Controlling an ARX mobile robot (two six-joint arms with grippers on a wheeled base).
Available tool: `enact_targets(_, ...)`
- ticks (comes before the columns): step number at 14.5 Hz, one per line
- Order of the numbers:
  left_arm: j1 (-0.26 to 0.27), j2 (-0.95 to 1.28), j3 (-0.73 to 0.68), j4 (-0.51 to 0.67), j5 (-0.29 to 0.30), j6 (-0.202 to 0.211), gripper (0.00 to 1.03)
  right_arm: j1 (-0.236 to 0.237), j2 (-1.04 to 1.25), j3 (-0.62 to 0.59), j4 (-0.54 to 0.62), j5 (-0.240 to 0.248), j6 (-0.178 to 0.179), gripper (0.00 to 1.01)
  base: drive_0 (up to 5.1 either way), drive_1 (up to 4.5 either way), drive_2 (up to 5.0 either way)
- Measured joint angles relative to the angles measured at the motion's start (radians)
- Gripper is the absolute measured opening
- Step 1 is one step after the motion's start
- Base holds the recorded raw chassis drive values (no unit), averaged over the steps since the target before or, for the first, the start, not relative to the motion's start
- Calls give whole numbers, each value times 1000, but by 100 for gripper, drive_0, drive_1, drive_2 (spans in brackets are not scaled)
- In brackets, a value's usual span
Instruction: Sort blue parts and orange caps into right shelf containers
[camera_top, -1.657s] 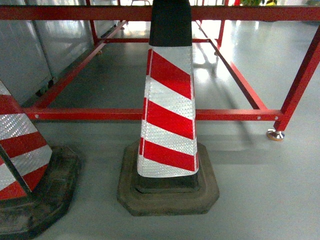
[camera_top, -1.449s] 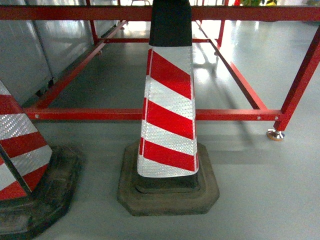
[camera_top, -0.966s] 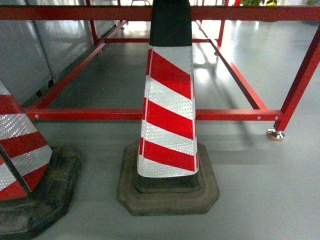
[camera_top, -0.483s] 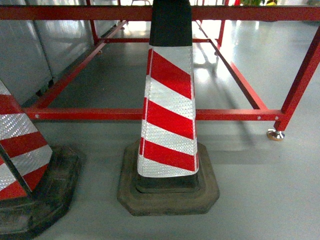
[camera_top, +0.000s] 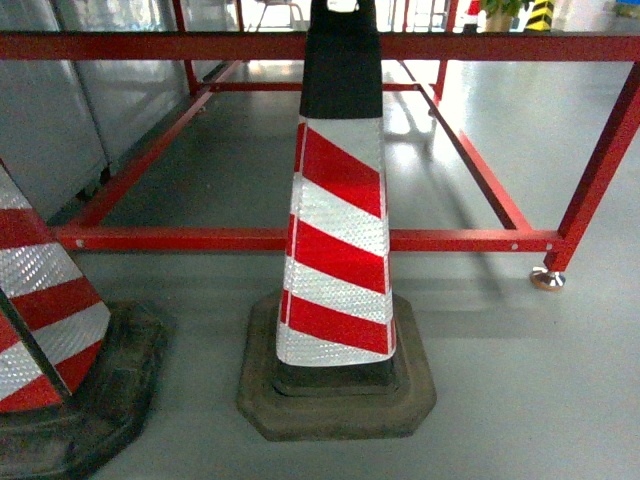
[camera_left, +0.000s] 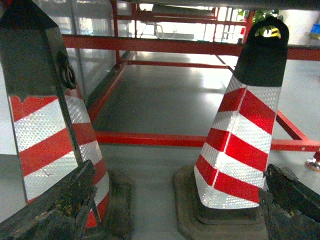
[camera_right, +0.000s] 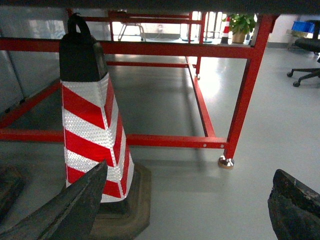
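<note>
Cones fill my forward view rather than any shelf. The tall red-and-white striped traffic cone with a black tip and heavy dark rubber base (camera_top: 338, 250) stands dead ahead on the smooth grey floor (camera_top: 520, 380), and a second striped cone of the same kind (camera_top: 45, 330) stands near it at my left edge. I take them for barriers marking off the red-painted steel frame of rails and posts (camera_top: 300, 239) just behind them, which would explain why they stand so near its low front rail.

Both arms hang low and carry nothing. The left gripper (camera_left: 170, 210) has its worn black fingers (camera_left: 55, 210) spread wide, the farther cone framed between them. The right gripper (camera_right: 185, 210) is likewise released, its dark fingers (camera_right: 65, 210) far apart with bare floor in the gap.

I see no blue parts, no orange caps and none of the bright-blue crates for certain; only a small blue box-like shape (camera_right: 303, 26) far off at the right wrist camera's upper corner, too small to identify. I judge sorting has not begun and the body must rise first.

Open floor lies to my right, past the frame's corner post with its round metal foot (camera_top: 547, 279). I'd watch that foot and the cone's wide base when turning.
</note>
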Motion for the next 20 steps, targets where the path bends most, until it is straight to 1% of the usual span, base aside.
enact_targets(7,0,0,0,3,0,8,98,0,0,0,-1,0,8,98,0,0,0)
enact_targets(20,0,0,0,2,0,10,98,0,0,0,1,0,8,98,0,0,0)
